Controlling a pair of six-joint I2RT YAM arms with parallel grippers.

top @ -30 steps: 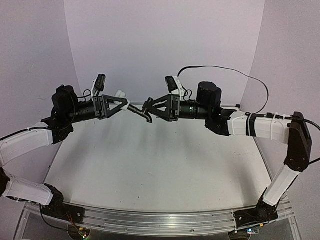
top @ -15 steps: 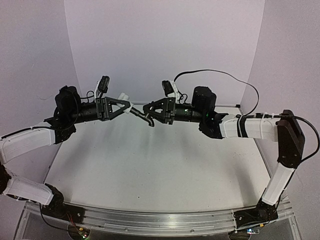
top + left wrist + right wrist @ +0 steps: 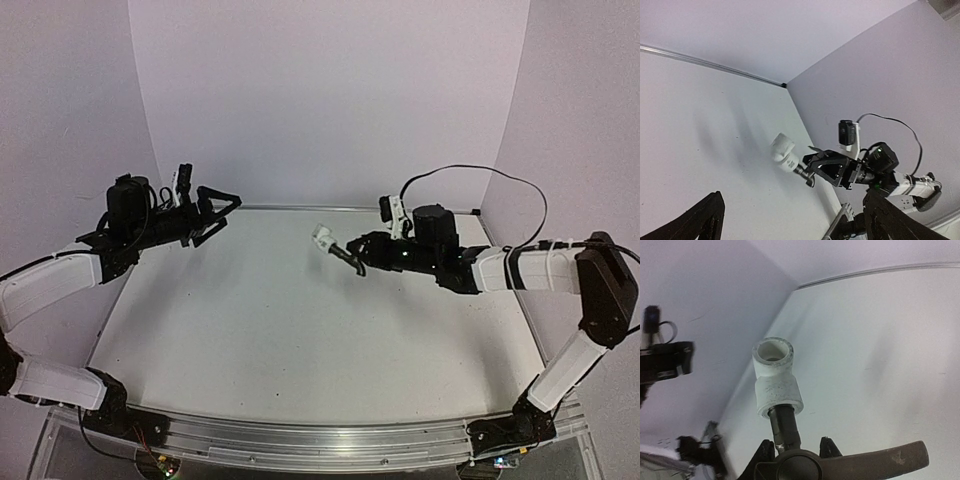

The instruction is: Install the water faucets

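Since the white fitting [image 3: 322, 237] sits on the tube of the tap [image 3: 343, 256], the right jaws grip only the tap, above the table [image 3: 300, 340]; the left jaws stand open, empty, well apart.

The left wrist view cuts the left end effector [image 3: 792, 215] down to two dark fingers [image 3: 700, 222] at the bottom edge. In the right wrist view the tap [image 3: 870, 459] runs off the bottom edge, so the right end effector's [image 3: 796, 446] clamp on it is mostly out of frame. The left arm [image 3: 665, 362] is a blur at the left edge.
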